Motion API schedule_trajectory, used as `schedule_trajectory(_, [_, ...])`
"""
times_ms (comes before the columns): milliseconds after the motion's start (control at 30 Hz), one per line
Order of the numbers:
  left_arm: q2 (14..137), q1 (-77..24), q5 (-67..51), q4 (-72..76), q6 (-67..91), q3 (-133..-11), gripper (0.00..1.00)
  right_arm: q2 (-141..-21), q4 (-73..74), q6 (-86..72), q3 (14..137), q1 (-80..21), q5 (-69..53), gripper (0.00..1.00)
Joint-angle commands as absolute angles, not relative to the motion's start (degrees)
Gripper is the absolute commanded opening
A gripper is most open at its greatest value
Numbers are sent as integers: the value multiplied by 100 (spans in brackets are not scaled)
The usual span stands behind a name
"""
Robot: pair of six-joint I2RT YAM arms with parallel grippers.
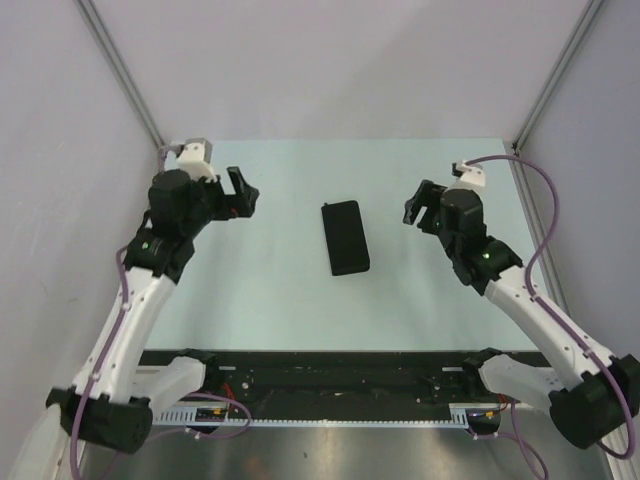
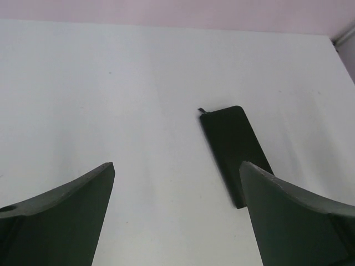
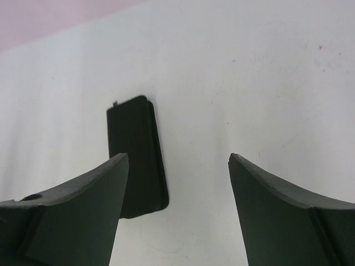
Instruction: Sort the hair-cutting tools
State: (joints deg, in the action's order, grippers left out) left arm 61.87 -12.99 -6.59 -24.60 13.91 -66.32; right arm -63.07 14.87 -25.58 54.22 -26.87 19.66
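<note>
The hair-cutting tools are out of view in all three frames. A flat black rectangular case lies shut at the middle of the pale table, with a small tab at its far corner. My left gripper hovers left of the case, open and empty. The left wrist view has the case ahead and to the right of that gripper. On the case's right, my right gripper is open too, nothing between its fingers. In the right wrist view the case lies ahead, left of this gripper.
White walls close in the table at the back and on both sides. Metal frame posts rise at the two back corners. A black rail with cables runs along the near edge between the arm bases.
</note>
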Motion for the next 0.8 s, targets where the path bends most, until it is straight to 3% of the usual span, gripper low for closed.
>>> schedule_trajectory(0, [5337, -1327, 640, -2496, 1239, -6127, 100, -5566, 1274, -2769, 5467, -2681, 2514, 74])
schedule_trajectory(267, [4264, -1327, 765, -2531, 1081, -5889, 100, -4624, 1380, -2654, 5467, -2681, 2522, 73])
schedule_trajectory(767, [4131, -1327, 281, -2558, 993, -6038, 100, -4395, 1635, -2742, 5493, -2681, 2400, 74])
